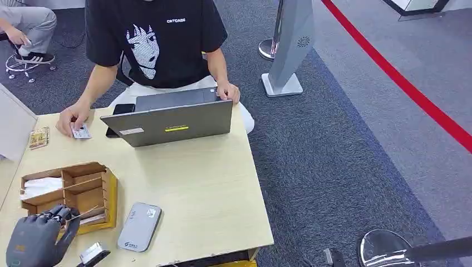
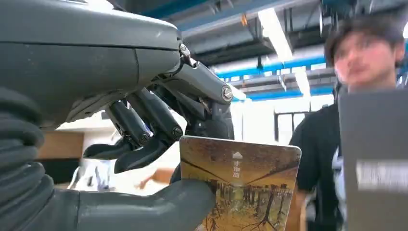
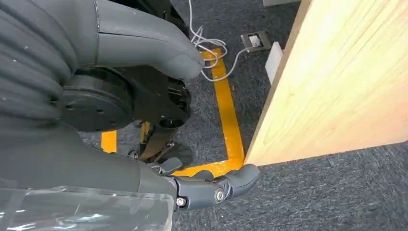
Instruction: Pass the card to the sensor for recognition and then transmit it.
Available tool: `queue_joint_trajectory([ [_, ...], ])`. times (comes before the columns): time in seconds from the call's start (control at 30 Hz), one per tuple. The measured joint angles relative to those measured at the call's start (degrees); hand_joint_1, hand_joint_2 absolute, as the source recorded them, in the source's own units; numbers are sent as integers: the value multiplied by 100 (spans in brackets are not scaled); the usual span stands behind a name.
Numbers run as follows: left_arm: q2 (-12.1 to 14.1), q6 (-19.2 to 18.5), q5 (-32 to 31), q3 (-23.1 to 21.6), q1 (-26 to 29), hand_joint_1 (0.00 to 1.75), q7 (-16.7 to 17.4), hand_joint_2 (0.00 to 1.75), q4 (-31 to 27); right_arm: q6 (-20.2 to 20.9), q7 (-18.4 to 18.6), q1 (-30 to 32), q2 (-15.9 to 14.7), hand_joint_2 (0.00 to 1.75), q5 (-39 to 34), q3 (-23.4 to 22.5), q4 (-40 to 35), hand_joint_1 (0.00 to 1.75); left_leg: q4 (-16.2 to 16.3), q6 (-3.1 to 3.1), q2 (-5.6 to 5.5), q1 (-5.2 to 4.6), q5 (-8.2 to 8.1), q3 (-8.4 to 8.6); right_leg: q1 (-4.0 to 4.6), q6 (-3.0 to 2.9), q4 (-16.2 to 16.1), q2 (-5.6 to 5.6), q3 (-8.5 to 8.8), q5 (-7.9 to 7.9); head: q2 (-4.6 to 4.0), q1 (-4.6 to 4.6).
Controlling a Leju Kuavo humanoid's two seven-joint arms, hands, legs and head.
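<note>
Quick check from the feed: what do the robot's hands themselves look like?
The left hand has a smooth grey shell, a grey ribbed wrist cover, a thick grey thumb and darker fingers with silver pivot screws. The right hand matches: grey ribbed cover, grey thumb, screw-jointed dark finger.

Glossy card (image 2: 239,187), wooden table (image 1: 206,183)

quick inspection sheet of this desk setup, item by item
surface: pale wood table, no spills seen
job's things: card held upright in the left hand; grey sensor flat near the front edge
clutter: wooden organiser, laptop, second card under a person's hand, phone behind the laptop
hands: left hand pinches the card; right hand hangs beside the table, holding nothing
cables: white cable on the floor
surroundings: grey carpet, yellow floor tape, red line
</note>
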Motion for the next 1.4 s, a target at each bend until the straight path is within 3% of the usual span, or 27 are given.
queue_joint_trajectory([
  [0.13,-50,-70,17,175,-160,175,-90,175,-271,-151,-48,-1,85,175,7,0,9,0,0,0,0,1,0,1,1,0,0,0,-1,0,0,-4],
  [0.33,-59,-732,74,472,-859,175,-28,175,-362,-234,-98,-45,127,175,-42,83,85,0,0,-1,-6,1,2,1,1,-1,5,-7,3,1,0,-2],
  [0.47,-59,-842,127,572,-1145,175,-6,175,-343,-249,-105,-59,127,175,-57,140,122,0,1,-1,-3,0,2,2,-1,-1,5,-3,2,2,0,-4],
  [0.67,-13,-1143,140,686,-1581,175,208,175,53,-299,-168,-146,98,175,-249,324,243,0,0,0,-3,0,1,0,0,-1,3,-3,1,1,0,-4],
  [0.87,4,-1130,135,741,-1751,175,201,175,370,-326,-264,-216,35,175,-350,490,418,0,0,0,-2,1,1,0,0,-1,3,-3,1,1,0,-4],
  [0.9,4,-1124,122,743,-1751,162,201,175,374,-349,-262,-215,24,175,-365,514,430,0,0,0,-2,0,0,0,0,-1,3,-3,1,1,0,-5],
  [0.93,4,-1115,116,743,-1750,126,201,175,374,-369,-260,-213,20,175,-396,531,433,0,0,0,-2,0,0,0,0,-1,3,-2,1,0,0,-2],
  [0.97,4,-1110,114,743,-1746,0,201,175,374,-398,-256,-208,13,175,-429,560,435,0,0,0,-2,0,0,0,0,-1,3,-2,1,0,0,-4],
  [1.17,-50,-778,324,780,-1602,0,129,175,306,-509,-227,-154,-20,175,-531,662,406,0,0,0,-1,0,0,-1,-1,0,1,-1,1,0,0,-4],
  [1.4,-431,270,1196,1174,-1003,0,-435,175,-302,-684,-162,50,-20,175,-697,732,175,0,0,-2,1,-1,-7,-1,-1,1,-1,1,1,-3,0,-7],
])
